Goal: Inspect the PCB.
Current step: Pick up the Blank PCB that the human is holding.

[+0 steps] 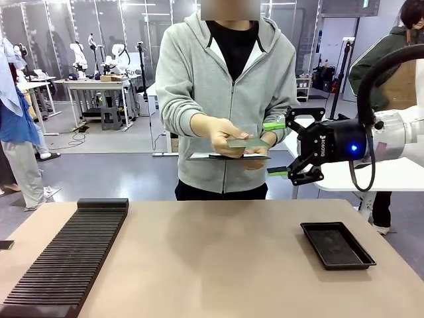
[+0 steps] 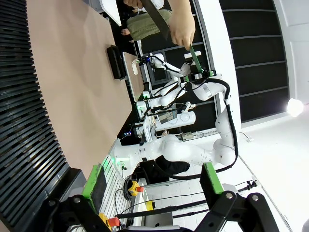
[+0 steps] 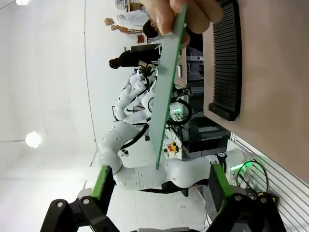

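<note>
PCB (image 1: 248, 142): in person's hand (image 1: 222, 136), held out to right gripper (image 1: 277, 148)
right gripper: wide open, empty, board near its mouth
left gripper (image 2: 152, 181): open, empty
todo: handover, inspection

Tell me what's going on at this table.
The person across the table holds the PCB in one hand, over a dark clipboard, and offers it toward the right gripper. That gripper is open and level with the board, whose free end points into the gap between its fingers; nothing is gripped yet. The left gripper is open near the slotted rack. A black tray sits on the table's right.
</note>
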Motion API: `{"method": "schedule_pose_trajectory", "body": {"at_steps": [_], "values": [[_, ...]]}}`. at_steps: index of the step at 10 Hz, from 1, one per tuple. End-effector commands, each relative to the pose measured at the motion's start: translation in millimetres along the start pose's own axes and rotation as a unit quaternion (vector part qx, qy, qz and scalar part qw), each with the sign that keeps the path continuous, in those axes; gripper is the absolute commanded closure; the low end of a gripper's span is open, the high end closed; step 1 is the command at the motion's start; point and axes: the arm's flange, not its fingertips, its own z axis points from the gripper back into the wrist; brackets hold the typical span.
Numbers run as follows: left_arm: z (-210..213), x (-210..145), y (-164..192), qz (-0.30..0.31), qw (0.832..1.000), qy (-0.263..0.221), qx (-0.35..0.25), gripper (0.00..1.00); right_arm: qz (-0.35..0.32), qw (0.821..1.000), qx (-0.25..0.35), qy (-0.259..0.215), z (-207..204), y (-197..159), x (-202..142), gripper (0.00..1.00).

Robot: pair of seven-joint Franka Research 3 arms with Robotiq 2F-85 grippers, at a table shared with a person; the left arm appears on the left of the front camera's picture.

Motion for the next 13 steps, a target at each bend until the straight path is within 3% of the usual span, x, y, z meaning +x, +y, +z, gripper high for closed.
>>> {"method": "schedule_pose_trajectory", "body": {"at_steps": [1, 6, 9, 10, 13], "values": [[1.1, -1.0, -0.6, 0.001, 1.000, 0.002, 0.002, 0.00, -0.042, 0.999, 0.014, -0.006, -10.0, 5.2, 20.6, 0.00], [1.1, -1.0, -0.6, 0.001, 1.000, 0.002, 0.002, 0.00, -0.068, 0.997, 0.031, 0.003, -30.5, 1.9, 33.4, 0.00], [1.1, -1.0, -0.6, 0.001, 1.000, 0.002, 0.002, 0.00, -0.066, 0.997, 0.038, 0.001, -30.9, 2.0, 34.2, 0.91], [1.1, -1.0, -0.6, 0.001, 1.000, 0.002, 0.002, 0.00, -0.067, 0.997, 0.041, 0.000, -30.0, 1.8, 34.4, 1.00], [1.1, -1.0, -0.6, 0.001, 1.000, 0.002, 0.002, 0.00, -0.072, 0.996, 0.047, 0.000, -30.4, -0.2, 34.1, 0.96]]}}
